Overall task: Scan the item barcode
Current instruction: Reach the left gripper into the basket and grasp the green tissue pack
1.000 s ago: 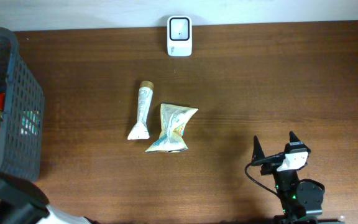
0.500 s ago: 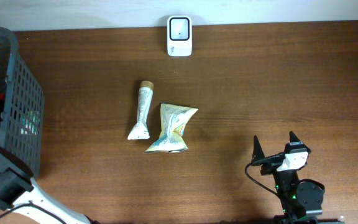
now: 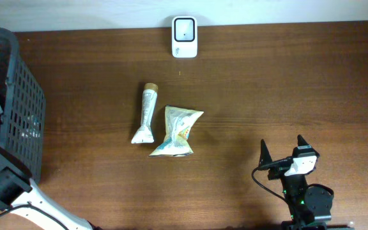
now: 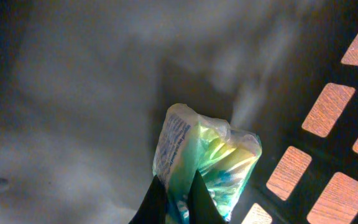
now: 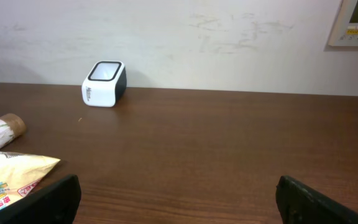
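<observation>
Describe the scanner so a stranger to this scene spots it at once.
On the brown table, follow the far edge by the white wall. The scanner stands there alone: a small white box with a black-rimmed window, unlike the crinkled packet and tube lying mid-table.

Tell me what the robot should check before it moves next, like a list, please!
1. Grip: left gripper shut on the packet: ok.
2. Lift: packet out of the basket: not ok, it is inside.
3. Barcode showing on the packet: cannot tell.
4. Target: scanner uncovered: ok.
5. Other arm: right gripper open, off to the side: ok.
6. Clutter: tube and snack bag apart from the scanner: ok.
</observation>
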